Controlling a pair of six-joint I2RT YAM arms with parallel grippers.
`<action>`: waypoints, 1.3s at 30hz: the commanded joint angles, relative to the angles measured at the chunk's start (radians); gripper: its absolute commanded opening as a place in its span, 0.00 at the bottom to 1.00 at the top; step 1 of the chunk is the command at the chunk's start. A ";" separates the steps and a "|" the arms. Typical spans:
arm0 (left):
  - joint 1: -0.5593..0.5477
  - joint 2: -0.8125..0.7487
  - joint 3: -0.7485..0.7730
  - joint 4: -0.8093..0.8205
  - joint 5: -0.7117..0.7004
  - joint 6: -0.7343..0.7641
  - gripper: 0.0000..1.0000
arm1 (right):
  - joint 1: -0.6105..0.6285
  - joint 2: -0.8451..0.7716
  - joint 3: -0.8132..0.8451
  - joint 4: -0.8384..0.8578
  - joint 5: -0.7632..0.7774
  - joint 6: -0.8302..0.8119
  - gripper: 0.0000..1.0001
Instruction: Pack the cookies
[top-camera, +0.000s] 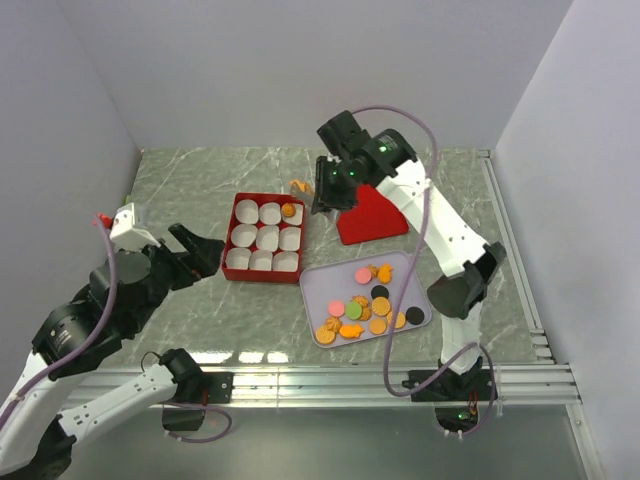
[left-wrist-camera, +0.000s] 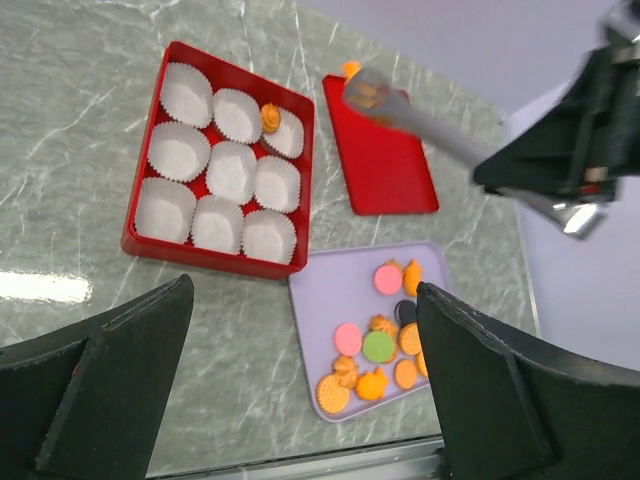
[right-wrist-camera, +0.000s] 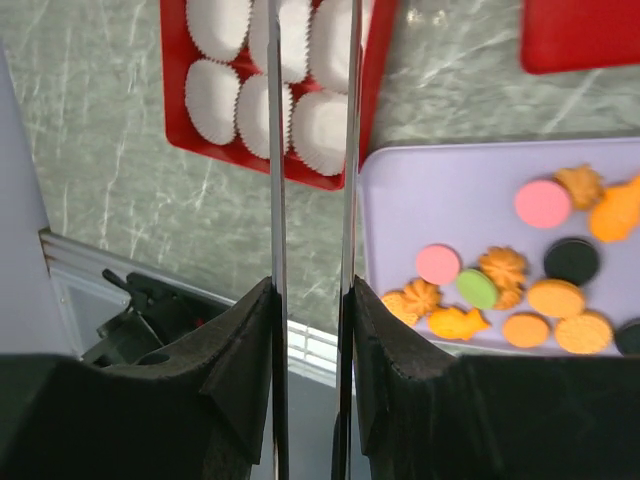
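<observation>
The cookies (top-camera: 362, 305) lie in a loose pile on a lavender tray (top-camera: 335, 280): mostly orange, a few pink, green and black. They also show in the left wrist view (left-wrist-camera: 375, 345) and right wrist view (right-wrist-camera: 500, 290). A red box (top-camera: 236, 205) holds white paper cups, with one orange cookie (top-camera: 288, 210) in the far right cup. My right gripper (top-camera: 335, 190) is shut on metal tongs (right-wrist-camera: 275, 150), raised over the box's far right corner. The tong tips (left-wrist-camera: 366, 92) seem to pinch an orange cookie. My left gripper (top-camera: 195, 255) is open and empty, left of the box.
A red lid (top-camera: 372, 215) lies flat behind the tray, right of the box. A metal rail (top-camera: 400, 375) runs along the near edge, and white walls enclose the table.
</observation>
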 joint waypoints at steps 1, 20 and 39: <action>-0.002 0.007 0.014 -0.007 -0.036 -0.028 0.99 | 0.017 0.039 0.044 -0.013 -0.090 -0.014 0.31; -0.002 0.087 0.132 -0.206 0.024 0.015 0.99 | 0.034 0.261 0.090 0.263 -0.227 0.032 0.32; -0.002 0.110 0.128 -0.206 0.031 0.044 1.00 | 0.022 0.307 0.090 0.269 -0.121 0.040 0.42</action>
